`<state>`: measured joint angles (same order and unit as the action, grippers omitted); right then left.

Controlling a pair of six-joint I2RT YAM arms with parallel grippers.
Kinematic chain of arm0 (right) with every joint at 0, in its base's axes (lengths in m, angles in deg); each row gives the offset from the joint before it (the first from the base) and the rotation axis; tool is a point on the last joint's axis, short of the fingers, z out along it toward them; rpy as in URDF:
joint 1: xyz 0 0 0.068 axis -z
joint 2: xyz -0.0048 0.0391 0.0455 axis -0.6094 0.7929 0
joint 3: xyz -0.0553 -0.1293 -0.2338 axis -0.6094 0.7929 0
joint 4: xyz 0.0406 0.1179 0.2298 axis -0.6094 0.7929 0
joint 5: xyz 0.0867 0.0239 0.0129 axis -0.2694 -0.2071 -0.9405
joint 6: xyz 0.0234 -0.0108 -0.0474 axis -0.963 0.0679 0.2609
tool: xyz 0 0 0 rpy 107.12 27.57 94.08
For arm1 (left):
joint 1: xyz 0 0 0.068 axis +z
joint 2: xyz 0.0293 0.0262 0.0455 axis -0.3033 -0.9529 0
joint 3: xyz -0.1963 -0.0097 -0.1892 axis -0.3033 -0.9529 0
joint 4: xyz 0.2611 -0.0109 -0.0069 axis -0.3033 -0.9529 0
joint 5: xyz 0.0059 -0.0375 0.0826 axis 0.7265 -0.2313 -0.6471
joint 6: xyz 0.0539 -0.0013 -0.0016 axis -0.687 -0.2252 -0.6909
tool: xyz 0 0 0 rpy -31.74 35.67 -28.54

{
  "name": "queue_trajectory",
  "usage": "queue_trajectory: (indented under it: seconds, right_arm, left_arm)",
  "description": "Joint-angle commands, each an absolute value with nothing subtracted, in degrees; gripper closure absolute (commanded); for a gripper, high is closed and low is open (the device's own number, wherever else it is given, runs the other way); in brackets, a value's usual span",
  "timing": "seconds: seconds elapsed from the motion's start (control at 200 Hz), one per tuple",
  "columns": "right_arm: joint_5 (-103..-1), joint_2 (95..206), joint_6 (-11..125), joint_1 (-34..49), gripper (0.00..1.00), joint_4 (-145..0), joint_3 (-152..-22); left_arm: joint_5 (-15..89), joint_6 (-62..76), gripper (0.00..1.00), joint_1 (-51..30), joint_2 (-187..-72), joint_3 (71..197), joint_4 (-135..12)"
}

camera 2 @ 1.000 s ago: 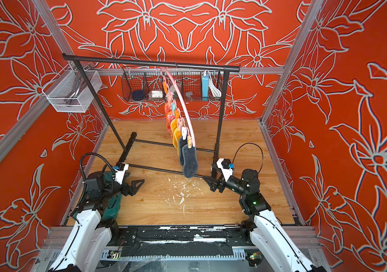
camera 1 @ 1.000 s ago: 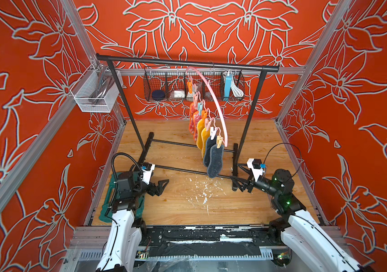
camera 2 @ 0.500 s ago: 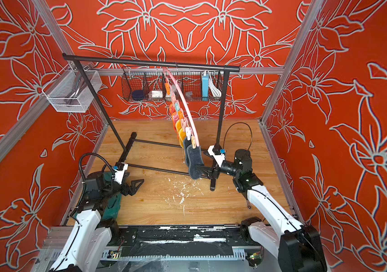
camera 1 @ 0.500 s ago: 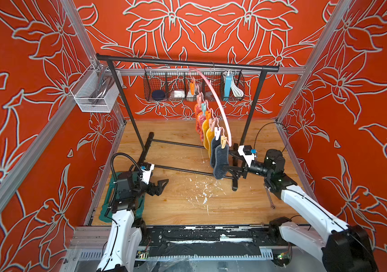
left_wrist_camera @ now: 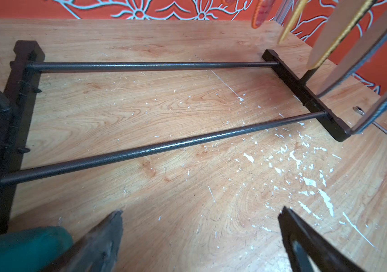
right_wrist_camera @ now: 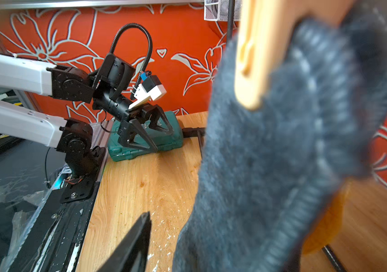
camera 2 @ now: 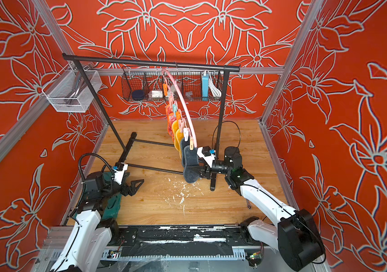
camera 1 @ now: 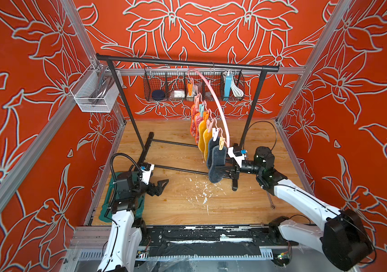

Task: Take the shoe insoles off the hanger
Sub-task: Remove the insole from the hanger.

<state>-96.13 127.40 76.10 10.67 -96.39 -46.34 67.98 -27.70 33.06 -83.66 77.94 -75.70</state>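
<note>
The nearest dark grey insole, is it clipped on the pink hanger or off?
Clipped on: a pale orange clothespin pinches the top of the dark grey insole, which hangs below the pink hanger.

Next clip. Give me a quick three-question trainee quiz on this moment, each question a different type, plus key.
1. True or false: the left pincer holds an insole.
2. Which does the right pincer straddle? A red insole, B yellow insole, C dark grey insole.
3. Fill in: the pink hanger hooks over the top bar of the ___ rack.
Key: 1 false, it is open and empty; 2 C; 3 black.
</note>
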Motion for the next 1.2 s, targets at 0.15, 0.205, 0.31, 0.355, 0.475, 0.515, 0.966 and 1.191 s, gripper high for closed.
queue_trajectory:
  seconds: [0.15, 0.205, 0.31, 0.355, 0.475, 0.515, 0.966, 1.191]
  right_arm:
    - [-88.78, 128.32, 65.92, 7.63, 0.85, -104.93, -45.86]
    - [-87.38, 128.38, 63.91, 7.21, 0.91, -107.20, -45.39]
    - [-84.81, 128.30, 61.30, 6.28, 0.95, -108.92, -45.42]
    - [-83.90, 128.18, 60.51, 5.93, 0.96, -108.98, -45.64]
    - [-79.50, 127.90, 57.10, 4.70, 1.00, -110.28, -45.81]
    - [-77.15, 128.02, 55.05, 4.40, 1.00, -110.43, -46.02]
    - [-68.41, 130.54, 44.39, -0.13, 1.00, -115.21, -50.04]
    - [-65.18, 133.36, 40.56, -3.54, 1.00, -119.98, -50.92]
  left_arm:
    - [79.17, -36.16, 0.02, 33.39, -84.41, 78.08, -78.81]
    - [80.86, -38.18, 0.02, 33.39, -84.79, 78.96, -80.61]
    - [83.32, -39.94, 0.02, 33.30, -85.73, 81.90, -83.11]
    - [83.80, -40.24, 0.02, 33.28, -86.27, 83.33, -83.68]
    - [84.88, -38.33, 0.02, 32.22, -88.93, 88.25, -85.79]
    - [86.81, -38.03, 0.02, 31.76, -90.34, 90.39, -88.09]
    - [94.97, -30.24, 0.02, 21.09, -95.69, 105.45, -95.46]
    - [97.08, -28.78, 0.04, 19.63, -96.28, 107.00, -95.59]
